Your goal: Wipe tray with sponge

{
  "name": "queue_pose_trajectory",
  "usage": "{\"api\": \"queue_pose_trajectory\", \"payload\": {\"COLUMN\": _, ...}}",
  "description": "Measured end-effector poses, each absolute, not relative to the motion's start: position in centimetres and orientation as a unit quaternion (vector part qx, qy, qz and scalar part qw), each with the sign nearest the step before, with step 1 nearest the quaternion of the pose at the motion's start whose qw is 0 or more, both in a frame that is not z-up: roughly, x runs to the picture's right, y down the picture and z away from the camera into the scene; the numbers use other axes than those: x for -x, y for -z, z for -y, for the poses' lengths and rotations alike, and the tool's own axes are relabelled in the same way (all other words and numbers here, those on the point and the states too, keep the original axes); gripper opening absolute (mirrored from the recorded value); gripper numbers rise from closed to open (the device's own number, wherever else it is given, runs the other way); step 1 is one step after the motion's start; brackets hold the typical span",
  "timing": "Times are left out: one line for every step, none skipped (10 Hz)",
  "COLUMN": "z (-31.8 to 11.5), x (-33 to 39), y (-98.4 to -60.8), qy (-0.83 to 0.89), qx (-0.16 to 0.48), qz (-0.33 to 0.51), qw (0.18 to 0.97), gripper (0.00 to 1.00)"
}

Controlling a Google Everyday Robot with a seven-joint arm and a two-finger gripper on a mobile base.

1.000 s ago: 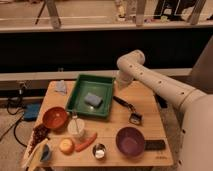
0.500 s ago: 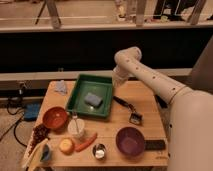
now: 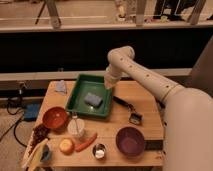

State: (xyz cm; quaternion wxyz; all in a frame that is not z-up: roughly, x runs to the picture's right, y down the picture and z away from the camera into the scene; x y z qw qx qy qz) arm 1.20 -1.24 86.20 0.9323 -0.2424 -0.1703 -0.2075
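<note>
On table (image 3: 146,96), pale wood, rear centre: tray (image 3: 73,96), green, rectangular, shallow, raised rim. Inside tray, near middle, flat on floor: sponge (image 3: 93,99), grey-blue, blocky, soft-looking. Nothing resting on or against it.

Over tray's right rear corner: gripper (image 3: 108,84), hanging at end of white, smooth, jointed arm reaching in from the right. Apart from sponge; grip state cannot tell, nothing seen held.

Surroundings:
- Just right of tray: brush (image 3: 131,112), black, thin handle angled toward tray, head toward front edge.
- Left rear corner: cloth (image 3: 60,87), pale blue, crumpled.
- Front left of tray: red bowl (image 3: 54,118), round, glossy.
- Just in front of tray: white cup (image 3: 76,128), upright.
- Front row: round orange fruit (image 3: 66,145), carrot (image 3: 86,142) lying slanted, small metal cup (image 3: 99,150), purple bowl (image 3: 130,140), deep, round.

Space directly above sponge unobstructed.
</note>
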Motion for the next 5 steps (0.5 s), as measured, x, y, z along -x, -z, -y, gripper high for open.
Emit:
{"api": "queue_pose_trajectory", "payload": {"z": 1.0, "x": -0.4, "y": -86.8, "qy": 0.202, "qx": 0.251, "qz": 0.15, "qw": 0.935, "gripper": 0.8}}
{"api": "queue_pose_trajectory", "payload": {"z": 0.7, "x": -0.2, "y": -87.6, "qy": 0.187, "qx": 0.261, "qz": 0.132, "qw": 0.938, "gripper": 0.8}}
{"api": "queue_pose_trajectory", "payload": {"z": 0.4, "x": -0.3, "y": -88.3, "qy": 0.174, "qx": 0.267, "qz": 0.114, "qw": 0.941, "gripper": 0.8}}
{"api": "queue_pose_trajectory", "payload": {"z": 0.1, "x": 0.1, "y": -88.6, "qy": 0.163, "qx": 0.272, "qz": 0.099, "qw": 0.943, "gripper": 0.8}}
{"api": "queue_pose_trajectory", "payload": {"z": -0.7, "x": 0.7, "y": -89.3, "qy": 0.149, "qx": 0.279, "qz": 0.083, "qw": 0.945, "gripper": 0.8}}
